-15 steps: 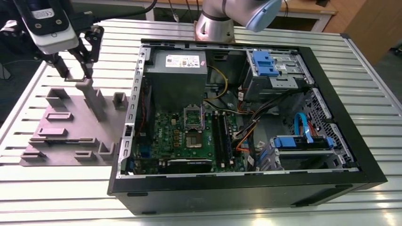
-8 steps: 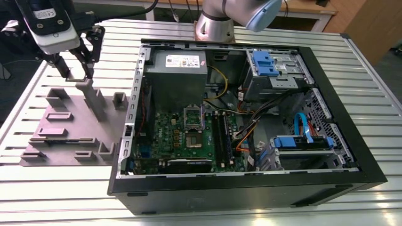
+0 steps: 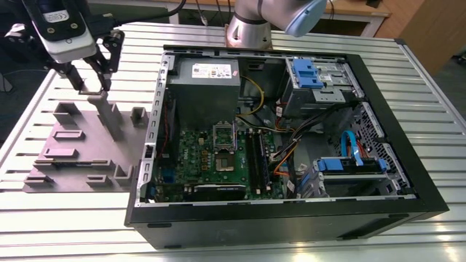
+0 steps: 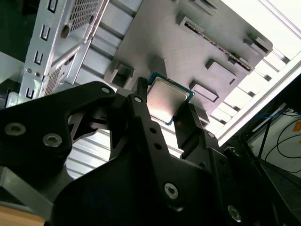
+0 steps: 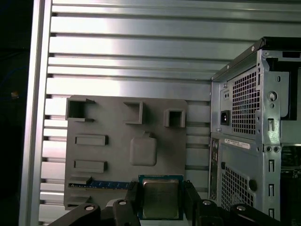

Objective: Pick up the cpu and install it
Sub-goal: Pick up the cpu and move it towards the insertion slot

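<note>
Tray [image 5: 103, 155] beneath, cpu [image 5: 160, 198] within pincer [image 5: 162, 200]

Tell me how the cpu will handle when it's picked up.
Probably stiff: the cpu looks like a flat, metal-topped square. Likely light, being thin and small in the gripper. Smooth edges might slip in a loose pinch.

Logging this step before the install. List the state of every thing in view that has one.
cpu: clamped between the jaws, held above the tray.
gripper: shut on the cpu.
computer case: side open, motherboard exposed.
grey tray: lying flat beside the computer case.
</note>
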Controlling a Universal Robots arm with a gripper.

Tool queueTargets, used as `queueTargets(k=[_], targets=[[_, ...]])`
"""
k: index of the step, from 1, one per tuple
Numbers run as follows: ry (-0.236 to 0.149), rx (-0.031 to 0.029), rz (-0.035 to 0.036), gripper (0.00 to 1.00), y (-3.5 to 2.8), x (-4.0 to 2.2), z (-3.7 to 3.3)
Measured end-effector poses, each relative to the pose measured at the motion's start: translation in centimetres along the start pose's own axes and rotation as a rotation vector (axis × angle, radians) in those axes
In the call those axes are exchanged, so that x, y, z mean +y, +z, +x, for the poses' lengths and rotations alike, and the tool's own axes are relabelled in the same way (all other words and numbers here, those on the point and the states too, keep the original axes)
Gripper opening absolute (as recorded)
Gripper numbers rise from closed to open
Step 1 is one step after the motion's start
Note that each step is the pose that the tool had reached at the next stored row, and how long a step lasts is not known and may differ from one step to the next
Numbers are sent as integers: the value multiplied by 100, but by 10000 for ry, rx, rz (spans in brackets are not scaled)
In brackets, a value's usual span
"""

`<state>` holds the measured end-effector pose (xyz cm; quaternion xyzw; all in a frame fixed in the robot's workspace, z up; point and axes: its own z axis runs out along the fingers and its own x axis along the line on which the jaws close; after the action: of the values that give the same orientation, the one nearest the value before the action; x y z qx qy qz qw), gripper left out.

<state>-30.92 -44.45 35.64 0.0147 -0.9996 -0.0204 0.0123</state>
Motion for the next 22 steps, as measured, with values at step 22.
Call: queueTargets(k=[22], targets=[[3, 67, -2, 47, -10, -19, -630]])
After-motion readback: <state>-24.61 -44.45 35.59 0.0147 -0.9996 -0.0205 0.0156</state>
